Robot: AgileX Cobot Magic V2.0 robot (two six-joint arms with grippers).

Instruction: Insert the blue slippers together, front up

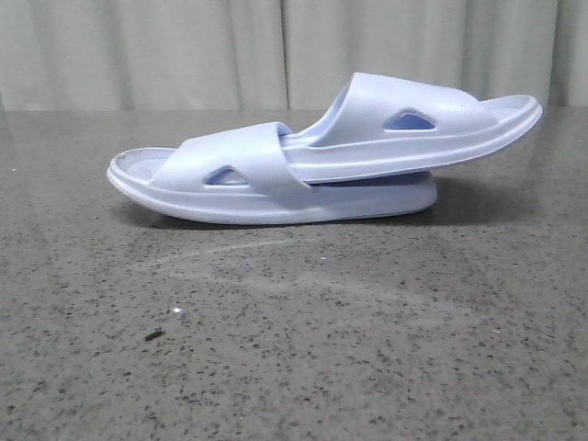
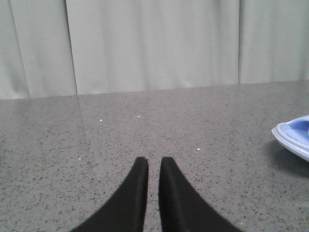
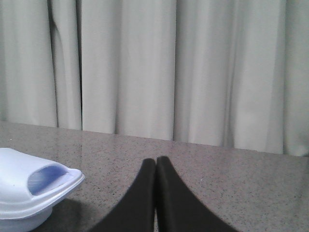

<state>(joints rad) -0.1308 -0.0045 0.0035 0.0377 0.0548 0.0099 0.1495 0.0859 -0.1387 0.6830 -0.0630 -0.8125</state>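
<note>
On a speckled grey worktop (image 1: pixel 294 367), the blue slippers (image 1: pixel 322 156) lie nested: the upper slipper (image 1: pixel 413 124) has one end tucked under the strap of the lower slipper (image 1: pixel 230 188), its other end overhanging, so the pair appears already joined as one bundle. Neither arm touches them. The left end effector (image 2: pixel 153 169), well apart from the lower slipper's tip, is nearly closed on nothing, with a thin gap between its fingers; the right end effector (image 3: pixel 156 166), near the upper slipper's end, is pressed together and empty. Judged from this, insertion looks complete.
</note>
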